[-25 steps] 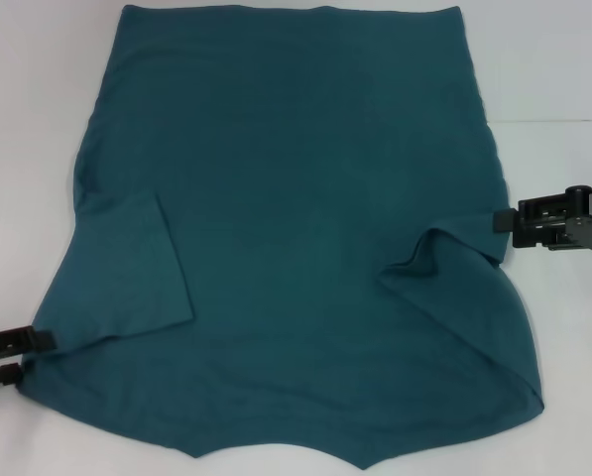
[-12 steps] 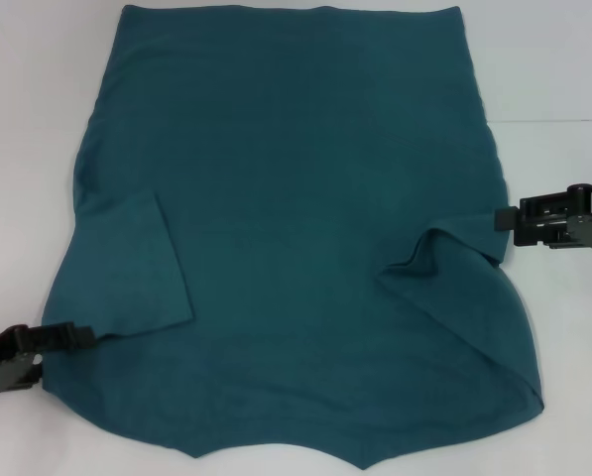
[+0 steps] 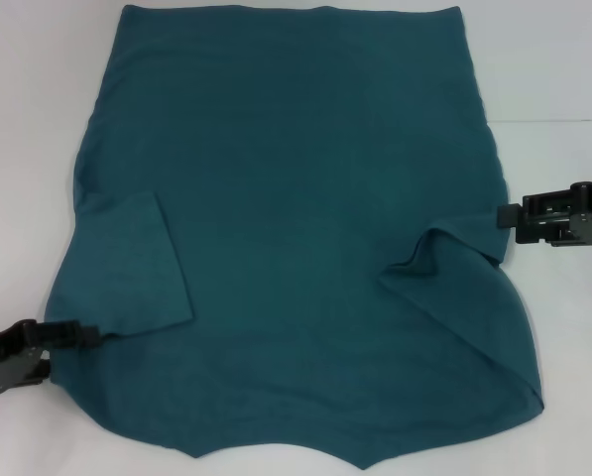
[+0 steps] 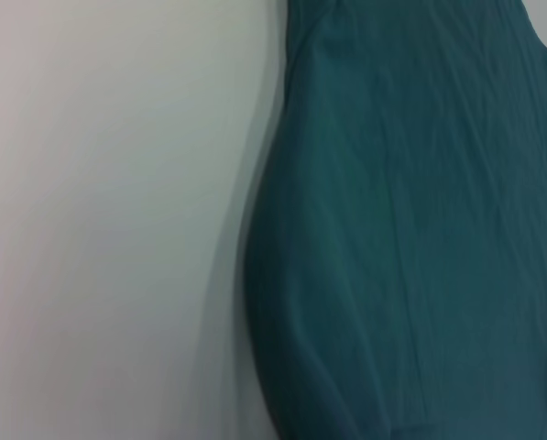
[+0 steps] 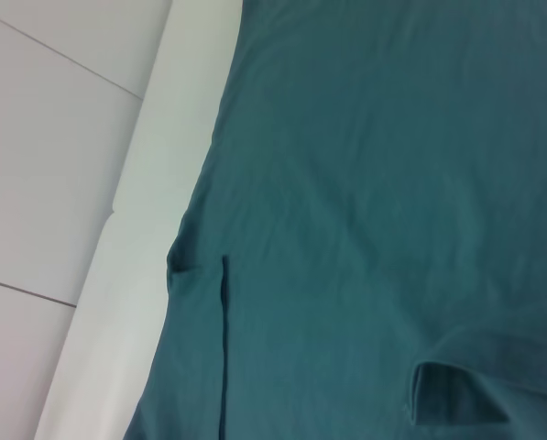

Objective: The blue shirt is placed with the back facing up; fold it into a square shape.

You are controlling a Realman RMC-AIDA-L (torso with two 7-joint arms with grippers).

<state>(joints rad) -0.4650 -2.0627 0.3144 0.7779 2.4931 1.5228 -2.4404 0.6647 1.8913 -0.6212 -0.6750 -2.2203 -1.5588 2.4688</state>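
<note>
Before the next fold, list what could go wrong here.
1. The left gripper sits at the shirt's left edge under the folded-in sleeve; lifting may catch only one layer and undo that fold.
2. The right sleeve lies crooked and bunched near the right gripper; folding over it may trap wrinkles.
3. The grippers sit at different heights, so the fold could skew.

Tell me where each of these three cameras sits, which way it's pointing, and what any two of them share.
Head view: on the robot's head, looking forward and down at the blue shirt spread on the white table; the left gripper shows at the shirt's near left edge, the right gripper at its right edge.
Left wrist view: on the left wrist, facing the shirt's edge and bare table; no robot parts show.
Right wrist view: on the right wrist, facing the shirt's folded sleeves; no robot parts show.
Shared: all three see the shirt and the table.
</note>
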